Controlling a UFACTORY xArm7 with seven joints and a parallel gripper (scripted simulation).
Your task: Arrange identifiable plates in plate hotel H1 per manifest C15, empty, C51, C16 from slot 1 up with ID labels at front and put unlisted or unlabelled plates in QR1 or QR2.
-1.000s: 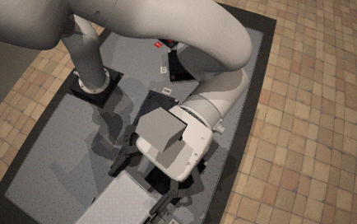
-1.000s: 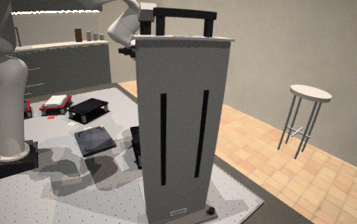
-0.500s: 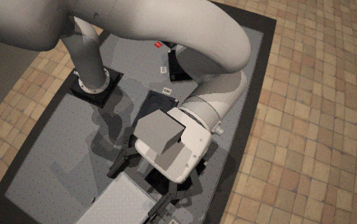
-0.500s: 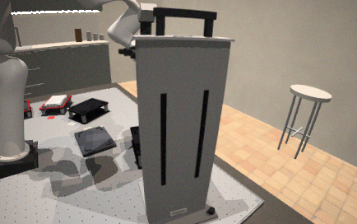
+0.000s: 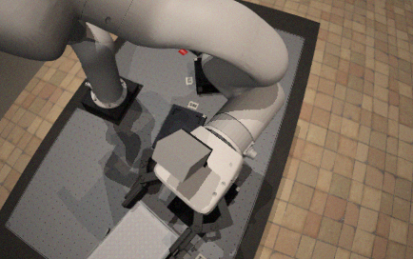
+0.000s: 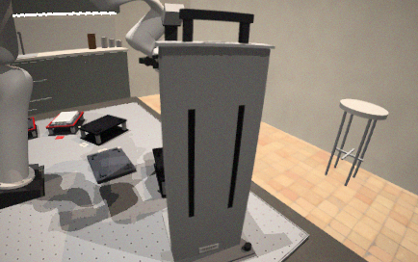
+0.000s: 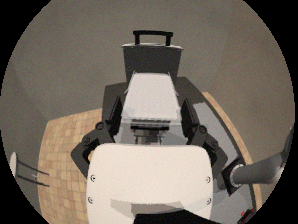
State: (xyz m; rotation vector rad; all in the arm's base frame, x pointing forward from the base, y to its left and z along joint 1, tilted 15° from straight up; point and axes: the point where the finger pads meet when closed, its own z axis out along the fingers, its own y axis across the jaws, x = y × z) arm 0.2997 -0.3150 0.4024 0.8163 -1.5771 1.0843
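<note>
The gripper (image 7: pixel 154 132) is clamped across the sides of a light grey plate (image 7: pixel 154 99), with the jaws spread wide against it. In the wrist view the plate is seen held level between the dark fingers, its far end directed toward the tall cabinet (image 7: pixel 153 63) with the black handle on top. Whether the plate's end has reached the cabinet cannot be told.

In the top view the white wrist housing (image 5: pixel 209 176) is positioned above the deck (image 5: pixel 52 190), with the dark finger linkages spread to either side and the light grey plate held between them at the lower edge.

In the exterior view the cabinet (image 6: pixel 212 144) is shown from its closed back panel, so its shelves are hidden. The arm (image 6: pixel 146 29) is visible behind its upper left corner, near the top.

Further back on the deck, a plate in a red-edged holder (image 6: pixel 65 120) is seated, with a raised black stand (image 6: pixel 103 126) beside it and a flat dark holder (image 6: pixel 111 164) nearer the cabinet. A stool (image 6: pixel 358 130) stands on the tiled floor, well apart from the deck.
</note>
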